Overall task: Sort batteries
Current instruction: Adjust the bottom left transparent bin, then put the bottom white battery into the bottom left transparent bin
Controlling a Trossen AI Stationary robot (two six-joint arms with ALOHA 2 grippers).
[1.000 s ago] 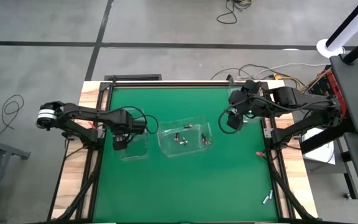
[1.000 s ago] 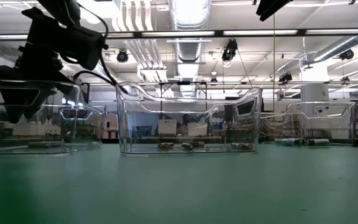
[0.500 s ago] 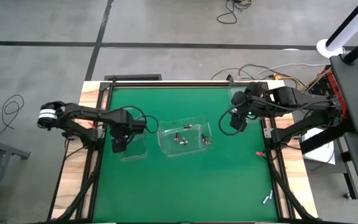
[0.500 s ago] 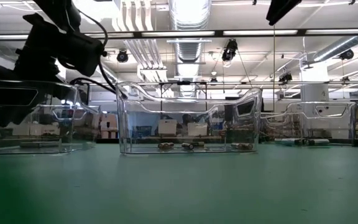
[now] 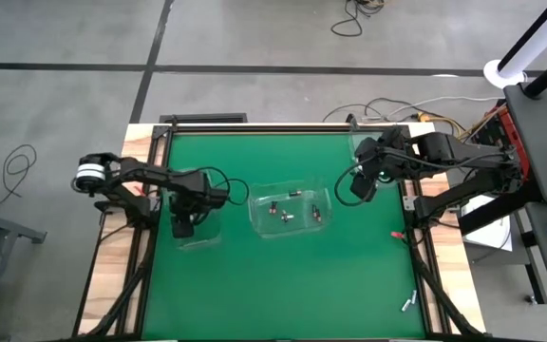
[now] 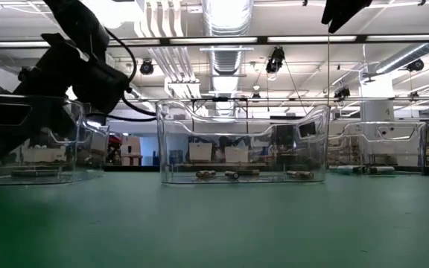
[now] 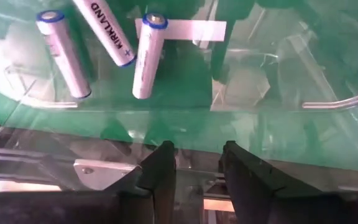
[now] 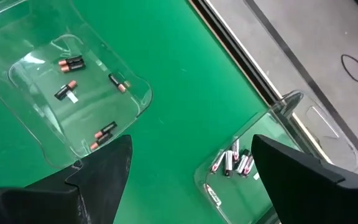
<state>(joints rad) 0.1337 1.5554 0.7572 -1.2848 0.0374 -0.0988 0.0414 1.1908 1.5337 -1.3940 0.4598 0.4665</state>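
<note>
I work in a large industrial lab. Ceiling ducts [image 6: 226, 18] and strip lights [image 6: 311, 39] run overhead. A concrete floor [image 5: 254, 38] with loose cables [image 5: 354, 19] surrounds my green table [image 5: 283, 275].

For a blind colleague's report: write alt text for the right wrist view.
Seen past the right pincer with its dark fingers spread apart, two clear plastic bins sit on the green table. One bin holds scattered dark copper-tipped cylindrical batteries; the other bin holds clustered silvery-white cylindrical batteries.
</note>
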